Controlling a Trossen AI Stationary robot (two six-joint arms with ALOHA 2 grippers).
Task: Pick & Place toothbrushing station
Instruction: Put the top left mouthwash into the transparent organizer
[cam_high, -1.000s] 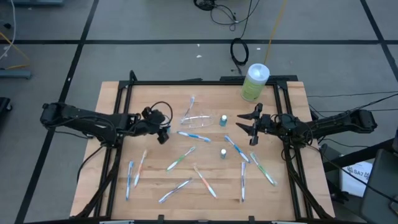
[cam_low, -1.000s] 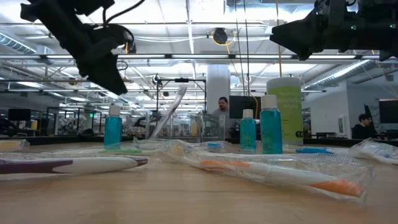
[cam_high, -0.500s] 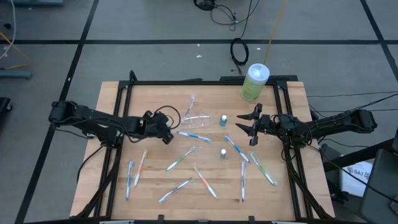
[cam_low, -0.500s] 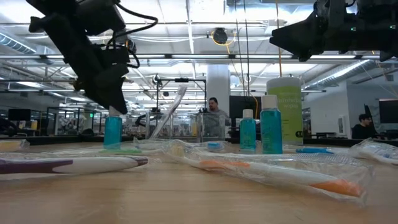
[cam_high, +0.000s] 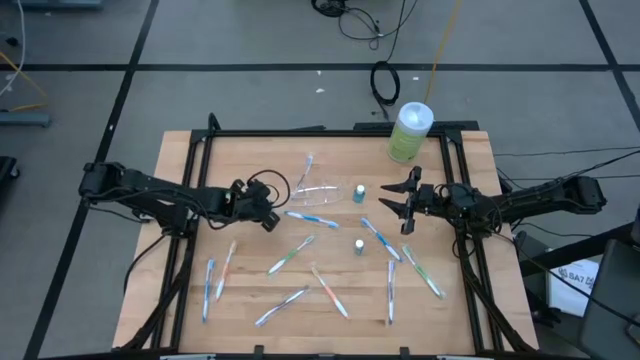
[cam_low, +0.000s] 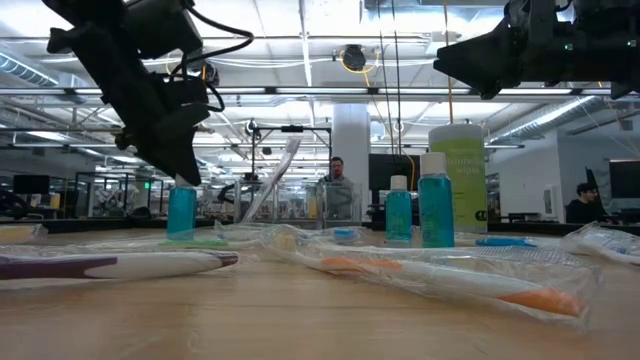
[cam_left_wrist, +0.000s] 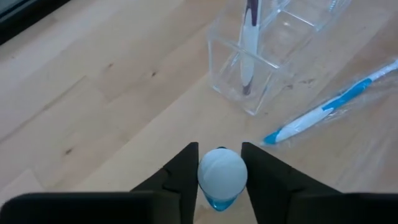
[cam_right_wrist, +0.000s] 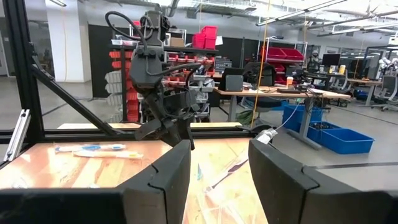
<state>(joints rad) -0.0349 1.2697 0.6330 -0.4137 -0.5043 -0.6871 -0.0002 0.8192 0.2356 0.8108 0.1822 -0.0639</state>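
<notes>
My left gripper (cam_left_wrist: 219, 163) hangs low over the wooden table (cam_high: 250, 300), its fingers (cam_left_wrist: 186, 168) set either side of an upright white-capped teal tube (cam_left_wrist: 221, 175); whether they press on it I cannot tell. That tube stands just beside the clear plastic cup (cam_left_wrist: 261, 59), which stands upright with one toothbrush (cam_left_wrist: 250, 34) leaning up out of it. A blue-and-white toothbrush (cam_left_wrist: 329, 109) lies flat nearby, slanting away from the cup. More toothbrushes (cam_high: 290, 257) lie scattered at all angles. My right gripper (cam_high: 405, 203) hovers open and empty near another tube (cam_high: 359, 192). The low view shows an open workshop behind; the held tube's cap is partly hidden by the fingers.
</notes>
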